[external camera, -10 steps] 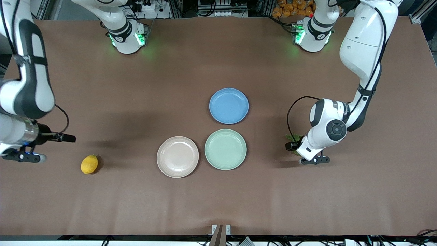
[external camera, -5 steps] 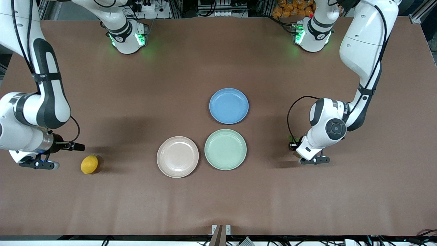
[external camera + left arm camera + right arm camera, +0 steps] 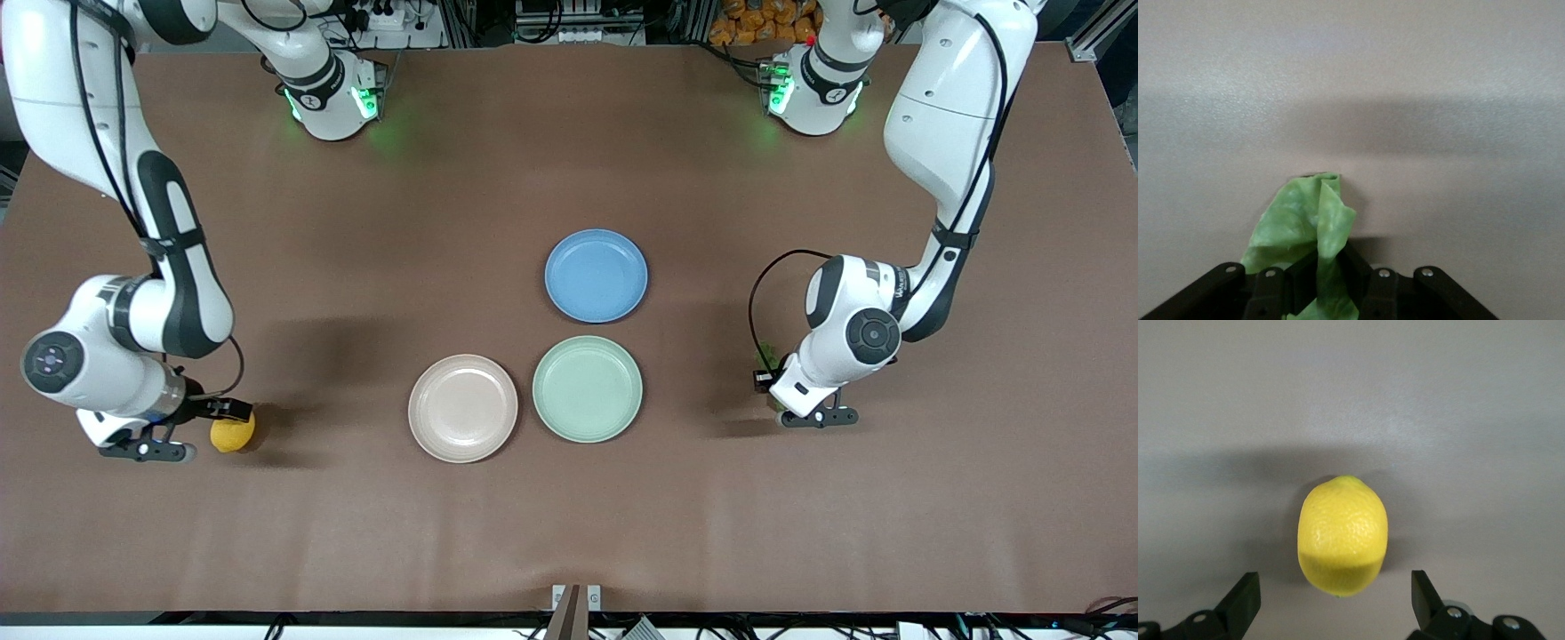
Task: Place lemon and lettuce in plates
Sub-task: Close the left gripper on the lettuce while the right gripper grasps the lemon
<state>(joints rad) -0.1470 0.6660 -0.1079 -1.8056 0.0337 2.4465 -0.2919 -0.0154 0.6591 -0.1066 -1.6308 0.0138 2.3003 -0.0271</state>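
Bare brown table (image 3: 569, 516), apparently paper-covered.

Blue plate (image 3: 596, 275) on brown table (image 3: 569, 516) — just beside the mint plate (image 3: 587, 388), farther from the camera.

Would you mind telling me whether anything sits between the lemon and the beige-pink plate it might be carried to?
Nothing visible does. The lemon lies on bare table toward the right arm's end, with the open right pincer above it. The stretch of brown table from there to the beige-pink plate holds no object.
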